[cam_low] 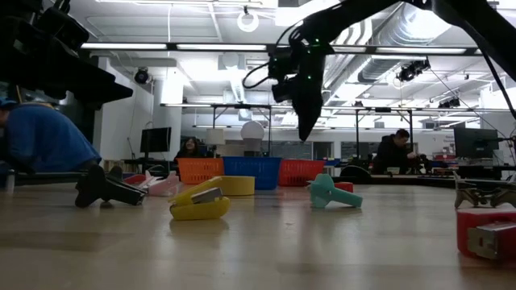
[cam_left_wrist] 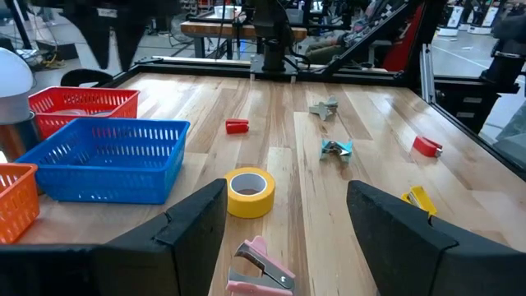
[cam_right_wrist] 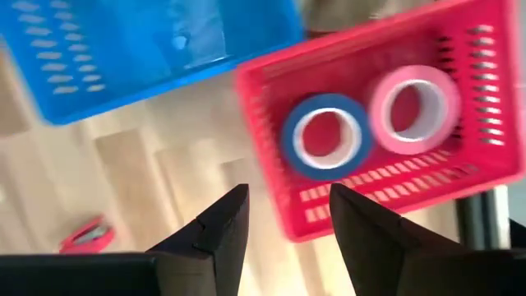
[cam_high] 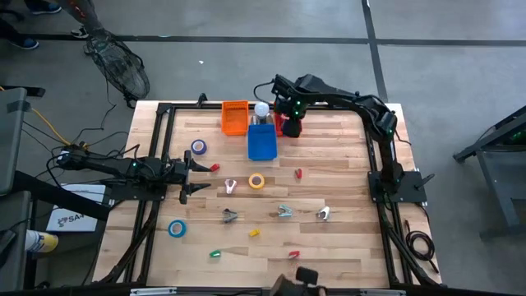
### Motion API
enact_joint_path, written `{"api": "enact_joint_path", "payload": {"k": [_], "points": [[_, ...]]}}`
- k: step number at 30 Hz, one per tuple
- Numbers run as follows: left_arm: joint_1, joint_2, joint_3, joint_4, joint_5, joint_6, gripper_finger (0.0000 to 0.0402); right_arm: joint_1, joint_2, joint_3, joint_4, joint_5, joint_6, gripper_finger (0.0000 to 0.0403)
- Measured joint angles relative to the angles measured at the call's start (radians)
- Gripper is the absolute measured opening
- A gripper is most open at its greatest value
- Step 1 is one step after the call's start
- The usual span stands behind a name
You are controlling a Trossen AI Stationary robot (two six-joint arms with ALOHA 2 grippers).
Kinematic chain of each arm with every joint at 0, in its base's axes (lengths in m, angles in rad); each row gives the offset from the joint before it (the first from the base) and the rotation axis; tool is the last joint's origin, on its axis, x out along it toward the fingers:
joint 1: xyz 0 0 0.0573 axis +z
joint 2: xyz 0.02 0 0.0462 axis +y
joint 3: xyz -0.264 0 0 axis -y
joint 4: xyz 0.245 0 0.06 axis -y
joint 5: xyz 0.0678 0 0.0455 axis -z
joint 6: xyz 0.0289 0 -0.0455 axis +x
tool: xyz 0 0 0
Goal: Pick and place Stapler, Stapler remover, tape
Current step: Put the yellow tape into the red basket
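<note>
Wooden table (cam_high: 329, 247) w/ black frame; at far edge, orange basket (cam_high: 234, 116), blue basket (cam_high: 262, 141) & red basket (cam_high: 280, 125) in a row. Mid-table: blue tape roll (cam_high: 198, 147) left, yellow tape roll (cam_high: 257, 181) centre, pink staple remover (cam_high: 231, 187) just beside it, small red stapler (cam_high: 298, 173) to its right. Nearer: another blue tape roll (cam_high: 177, 228) at left, teal staple remover (cam_high: 284, 211), yellow stapler (cam_high: 254, 233), green (cam_high: 215, 254) & red (cam_high: 294, 254) small items by near edge.
</note>
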Motion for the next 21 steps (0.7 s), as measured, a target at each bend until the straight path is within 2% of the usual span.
{"api": "enact_joint_path", "payload": {"k": [8,21], "points": [[0.0,0.0,0.0,0.0,0.0,0.0,0.0246,0.085,0.0,0.0,-0.076,0.001,-0.04,0.0156],[0.0,0.0,0.0,0.0,0.0,0.0,0.0246,0.172,-0.013,0.0,-0.057,-0.026,-0.053,0.0156]]}}
